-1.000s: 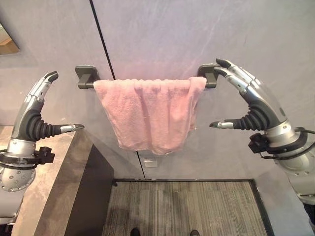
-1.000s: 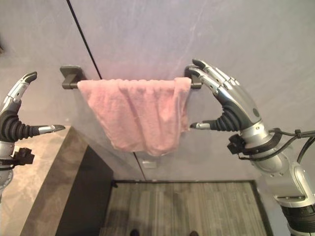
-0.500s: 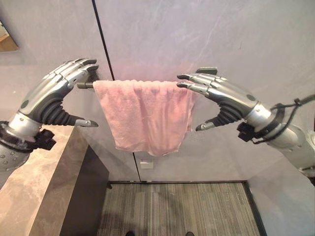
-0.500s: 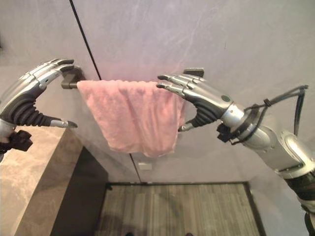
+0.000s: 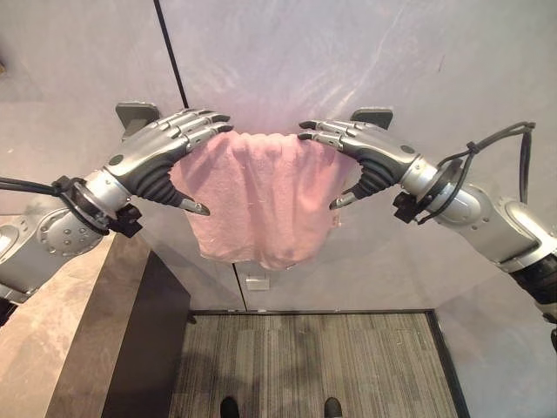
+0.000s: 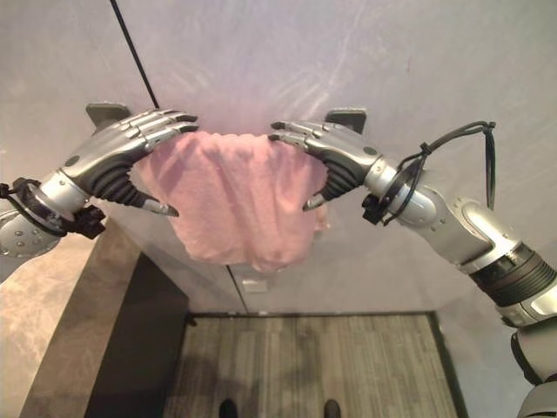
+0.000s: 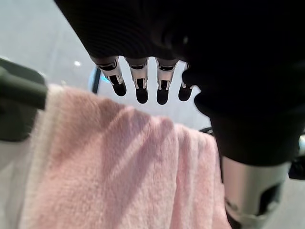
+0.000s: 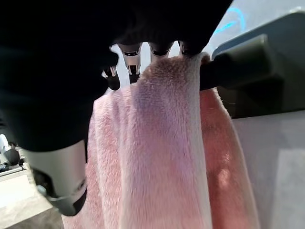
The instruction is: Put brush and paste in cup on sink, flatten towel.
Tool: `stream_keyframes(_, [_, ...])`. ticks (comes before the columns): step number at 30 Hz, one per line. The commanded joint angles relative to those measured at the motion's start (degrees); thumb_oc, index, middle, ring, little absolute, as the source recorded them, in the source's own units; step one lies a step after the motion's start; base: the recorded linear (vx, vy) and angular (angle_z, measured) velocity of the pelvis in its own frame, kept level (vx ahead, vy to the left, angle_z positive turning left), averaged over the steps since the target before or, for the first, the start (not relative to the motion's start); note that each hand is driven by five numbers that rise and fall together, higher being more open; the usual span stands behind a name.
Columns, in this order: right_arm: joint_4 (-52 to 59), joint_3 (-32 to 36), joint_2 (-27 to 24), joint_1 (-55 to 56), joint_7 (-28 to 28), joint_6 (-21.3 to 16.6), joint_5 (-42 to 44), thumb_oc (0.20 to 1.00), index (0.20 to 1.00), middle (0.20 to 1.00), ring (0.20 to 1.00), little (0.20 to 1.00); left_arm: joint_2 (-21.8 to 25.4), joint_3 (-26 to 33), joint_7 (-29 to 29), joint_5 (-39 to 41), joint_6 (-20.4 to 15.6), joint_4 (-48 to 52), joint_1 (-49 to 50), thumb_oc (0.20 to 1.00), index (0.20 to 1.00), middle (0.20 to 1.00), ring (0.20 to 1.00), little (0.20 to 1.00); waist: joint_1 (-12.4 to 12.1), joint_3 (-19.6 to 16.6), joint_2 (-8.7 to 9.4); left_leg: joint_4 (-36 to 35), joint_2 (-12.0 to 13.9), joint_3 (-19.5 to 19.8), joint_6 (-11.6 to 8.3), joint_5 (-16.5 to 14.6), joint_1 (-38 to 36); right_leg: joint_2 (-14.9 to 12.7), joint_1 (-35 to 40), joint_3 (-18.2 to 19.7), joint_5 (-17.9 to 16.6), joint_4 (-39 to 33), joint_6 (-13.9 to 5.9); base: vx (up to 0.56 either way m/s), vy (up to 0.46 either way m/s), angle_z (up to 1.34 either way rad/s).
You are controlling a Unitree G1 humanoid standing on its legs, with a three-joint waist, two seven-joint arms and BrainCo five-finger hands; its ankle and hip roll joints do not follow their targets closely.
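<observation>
Wall (image 5: pixel 287 61) close behind towel (image 5: pixel 261 200); open space below; counter (image 5: pixel 52 348) lower left.

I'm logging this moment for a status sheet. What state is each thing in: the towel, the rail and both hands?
Towel: draped over the rail, bunched, its lower edge uneven, not yet flat.
Rail: fixed to the wall, carrying the towel.
Left hand: open, fingers stretched over the towel's top edge at its left end, thumb in front of the cloth.
Right hand: open, fingers stretched over the top edge at the right end, thumb in front.
</observation>
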State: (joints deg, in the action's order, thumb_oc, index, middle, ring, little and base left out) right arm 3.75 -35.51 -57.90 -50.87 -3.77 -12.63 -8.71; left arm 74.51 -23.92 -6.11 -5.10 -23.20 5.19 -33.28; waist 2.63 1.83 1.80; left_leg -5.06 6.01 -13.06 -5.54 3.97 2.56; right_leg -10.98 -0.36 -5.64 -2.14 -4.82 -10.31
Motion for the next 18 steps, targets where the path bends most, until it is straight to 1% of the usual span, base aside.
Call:
stream_keyframes(1, [-1.0,-2.5,0.8,-7.5,3.0,-0.1,2.0,1.0,1.0,1.0,1.0,1.0,0.6,0.9,-2.7,0.4,0.0,-0.1,-4.5,1.0,1.0,1.0,1.0,1.0,0.1,-0.1,0.0,0.1,2.0,1.3,-1.65,-1.2,-0.5,-2.6,-7.0,1.0,-8.0,-0.2,-1.97,0.0,0.0,0.0])
stream_keyframes(7, [-0.7,-2.3,0.7,-6.5,2.9,0.0,1.3,1.0,1.0,1.0,1.0,1.0,0.7,-0.3,-2.4,-1.4,0.3,-0.6,-4.4,1.0,1.0,1.0,1.0,1.0,0.2,0.4,-0.09,0.1,2.3,1.2,-1.76,-1.0,0.0,-2.4,-7.7,1.4,-8.1,-0.2,-1.81,0.0,0.0,0.0])
stream_keyframes(10, [-0.2,-2.7,-0.6,-5.1,2.0,-0.4,0.3,1.0,1.0,1.0,1.0,1.0,2.6,0.1,-1.4,-3.0,0.2,-1.3,-1.8,1.0,1.0,1.0,1.0,1.0,0.1,0.5,-0.17,0.1,2.4,1.0,-1.88,-1.0,-0.1,-2.2,-7.6,1.7,-7.9,-0.2,-1.83,0.01,-0.003,0.0])
stream_keyframes(13, [0.6,-4.7,-2.2,-4.9,0.6,-1.2,-1.0,1.0,1.0,1.0,1.0,1.0,4.0,0.2,-0.6,-4.4,0.0,-1.9,0.3,1.0,1.0,1.0,1.0,1.0,0.1,0.6,-0.19,0.1,2.6,0.8,-1.98,-1.0,-0.5,-2.1,-7.3,1.7,-7.7,-0.2,-1.82,0.02,-0.007,-0.01])
stream_keyframes(14, [1.1,-6.4,-3.2,-5.1,-0.5,-1.7,-1.9,1.0,1.0,1.0,1.0,1.0,4.6,0.0,-0.3,-5.9,0.0,-2.6,1.3,1.0,1.0,1.0,1.0,1.0,0.1,0.5,-0.17,0.1,2.7,0.9,-2.02,-1.1,-0.7,-2.0,-7.1,1.6,-7.5,-0.2,-1.79,0.03,-0.01,-0.01])
stream_keyframes(18, [0.9,-10.3,-4.4,-6.5,-2.0,-2.4,-4.3,1.0,1.0,1.0,1.0,1.0,4.9,-1.9,0.7,-8.4,0.2,-4.9,1.9,1.0,1.0,1.0,1.0,1.0,0.3,0.7,-0.19,0.1,2.8,0.9,-2.13,-1.1,-0.7,-2.0,-6.8,1.4,-7.3,-0.2,-1.8,0.0,0.0,0.0])
